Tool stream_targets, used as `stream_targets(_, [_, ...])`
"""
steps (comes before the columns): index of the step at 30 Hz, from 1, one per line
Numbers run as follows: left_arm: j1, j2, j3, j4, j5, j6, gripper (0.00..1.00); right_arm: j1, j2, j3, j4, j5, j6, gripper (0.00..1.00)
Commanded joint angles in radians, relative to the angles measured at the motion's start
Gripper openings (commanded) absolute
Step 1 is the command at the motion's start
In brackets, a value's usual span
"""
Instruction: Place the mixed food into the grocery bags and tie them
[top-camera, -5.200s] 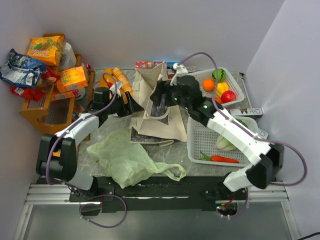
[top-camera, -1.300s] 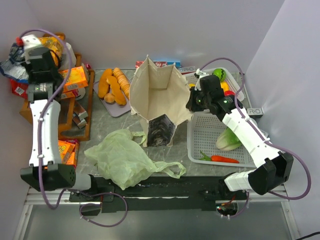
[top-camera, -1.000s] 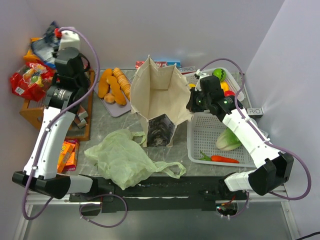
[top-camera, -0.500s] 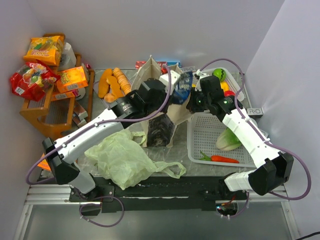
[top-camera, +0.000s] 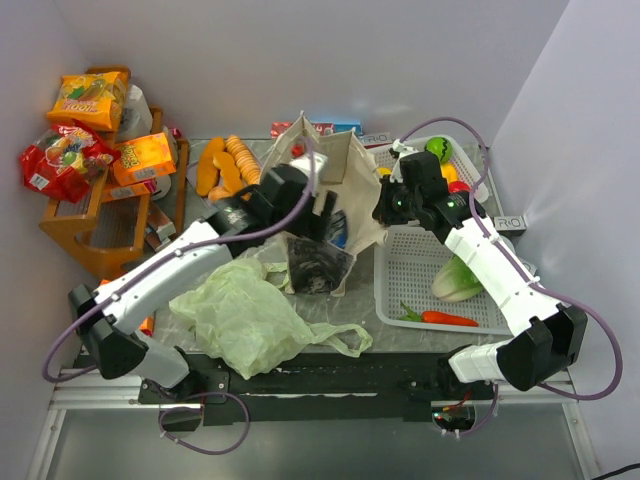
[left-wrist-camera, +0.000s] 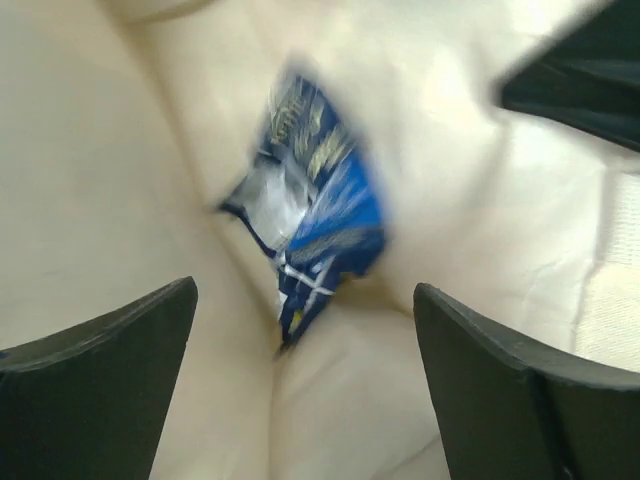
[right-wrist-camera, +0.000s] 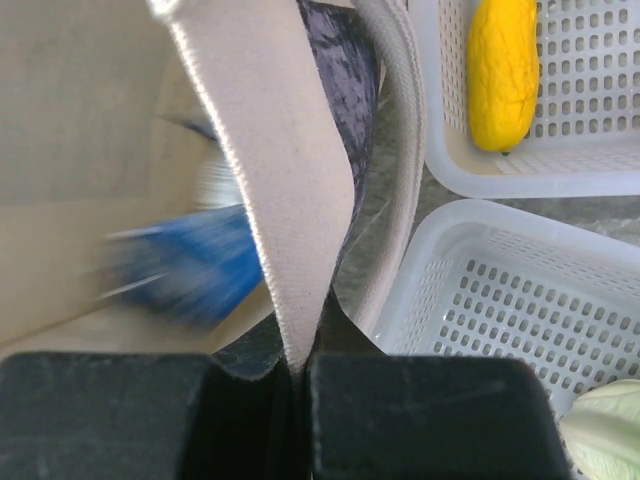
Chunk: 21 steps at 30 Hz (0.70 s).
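The canvas tote (top-camera: 350, 180) stands mid-table (top-camera: 362, 297) toward the far edge. The left claw (left-wrist-camera: 305, 300) hangs spread wide inside its mouth, holding nothing. The blue snack packet (left-wrist-camera: 315, 210) is loose below it, blurred, against the tote's inner wall. The right claw (right-wrist-camera: 300, 370) is clamped on the tote's rim strap on the side facing the right edge, propping the mouth open.

The main risk, as I judge it, is the left arm's exit. Its fingers sit at the opening, and a careless lift could snag the cloth and drag the tote over, since the fabric already looks skewed. If the right claw let go early, the soft rim would likely fold shut over the opening.

The green plastic bag (top-camera: 245, 315) lies crumpled at the near edge, unfilled. The cabbage (top-camera: 455, 277) and carrot (top-camera: 440, 318) wait in the white basket (top-camera: 400, 270) by the right edge, so much remains.

Half a second ago the left claw gripped the blue packet above the tote's mouth; now it has let go and dipped lower. The right arm has not moved.
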Motion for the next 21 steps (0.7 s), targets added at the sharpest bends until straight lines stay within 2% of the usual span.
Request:
stream_targets(1, [0.156,-0.150,0.065,-0.056,0.030,0.000,0.96,-0.001,-0.031,0.008,0.037,0.008,0.003,0.00])
stream_targets(2, [0.221,-0.175,0.084,-0.055,0.067,0.004,0.96,-0.001,-0.034,0.004,0.039,0.009,0.001,0.00])
stream_targets(3, [0.358,-0.204,0.084,-0.038,0.152,0.011,0.96,-0.002,-0.040,0.002,0.039,0.011,0.001,0.00])
stream_targets(4, [0.416,-0.248,0.084,-0.014,0.153,0.017,0.96,-0.001,-0.043,0.001,0.039,0.011,0.000,0.00])
stream_targets(5, [0.456,-0.258,0.111,-0.018,0.118,0.027,0.96,-0.001,-0.046,-0.002,0.039,0.011,0.000,0.00])
stream_targets(6, [0.506,-0.258,0.134,-0.032,-0.019,0.051,0.96,-0.001,-0.052,-0.004,0.043,0.011,-0.003,0.00])
stream_targets(8, [0.562,-0.223,0.194,-0.084,-0.167,0.057,0.96,-0.001,-0.057,-0.008,0.049,0.005,-0.002,0.00])
stream_targets(9, [0.642,-0.209,0.203,-0.091,-0.237,0.057,0.96,-0.001,-0.058,-0.007,0.051,-0.004,-0.003,0.00])
stream_targets(12, [0.775,-0.169,0.194,-0.067,-0.308,0.057,0.96,-0.001,-0.063,0.004,0.046,-0.014,-0.009,0.00])
stream_targets(18, [0.829,-0.033,0.234,-0.047,-0.598,0.172,0.96,-0.002,-0.084,-0.010,0.062,-0.020,-0.017,0.00])
stream_targets(21, [0.847,-0.003,0.179,0.026,-0.732,0.279,0.96,-0.002,-0.089,-0.015,0.065,-0.026,-0.020,0.00])
